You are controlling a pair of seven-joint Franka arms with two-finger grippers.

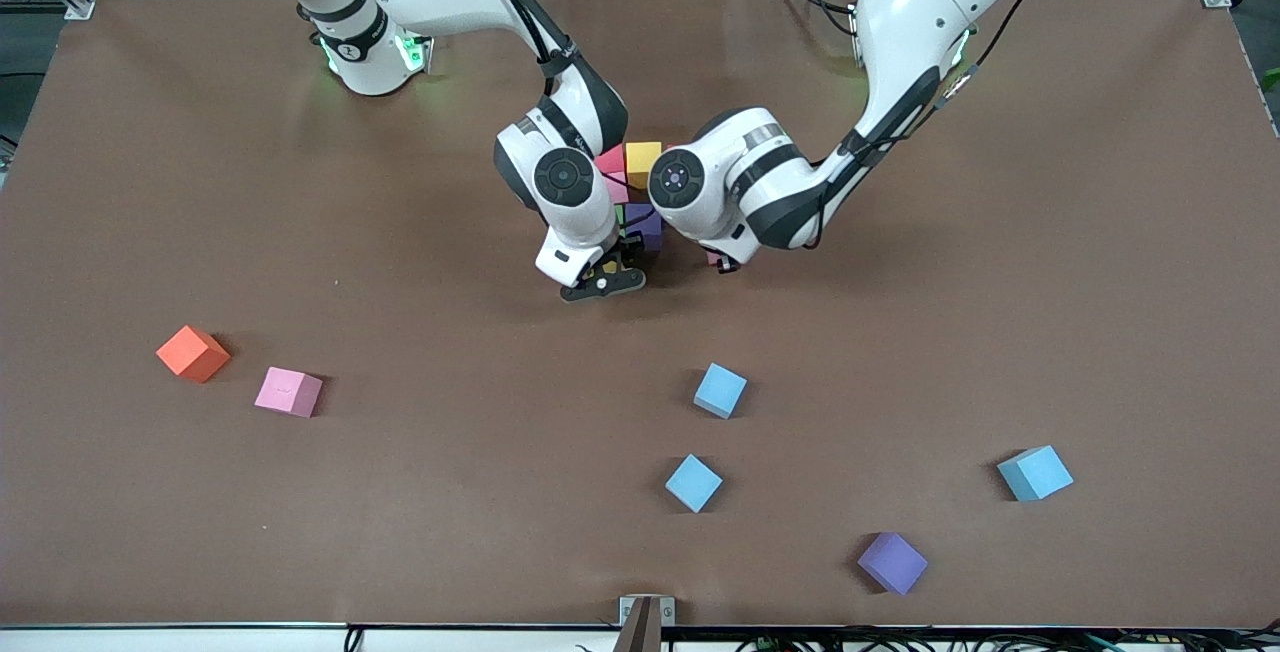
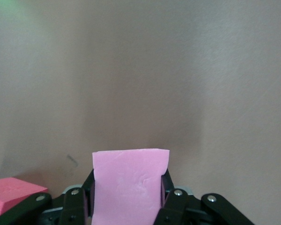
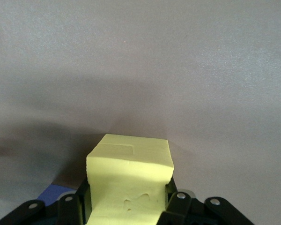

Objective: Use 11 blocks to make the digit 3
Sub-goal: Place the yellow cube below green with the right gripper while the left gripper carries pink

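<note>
The blocks, small matte foam cubes, lay mostly loose. Lowest in the frame, right of centre, sat a purple foam cube [image 1: 892,562]; above it a light blue foam cube [image 1: 1035,473] toward the right edge, and two more light blue ones, [image 1: 693,482] and [image 1: 720,390], near the middle. At lower left a pink foam cube [image 1: 288,392] lay near an orange foam cube [image 1: 193,353].

At the centre of the frame the digit 3 [image 1: 634,194] was only a small cluster of touching cubes, yellow, pink and purple showing between the two wrists, the rest hidden. By my judgement the figure was partly built, with six loose cubes not yet brought in.

The right gripper [image 1: 603,277] was low by the cluster's near edge, opening around a pale yellow foam cube [image 3: 130,180]. The left gripper [image 1: 722,261], beside it, was clamped on a light pink foam cube [image 2: 129,185]; a deeper pink cube [image 2: 11,194] lay just beside it.

The brown matte table [image 1: 420,492] filled the frame, with metal framing at the upper corners and someone's shoes on the floor at the top.
</note>
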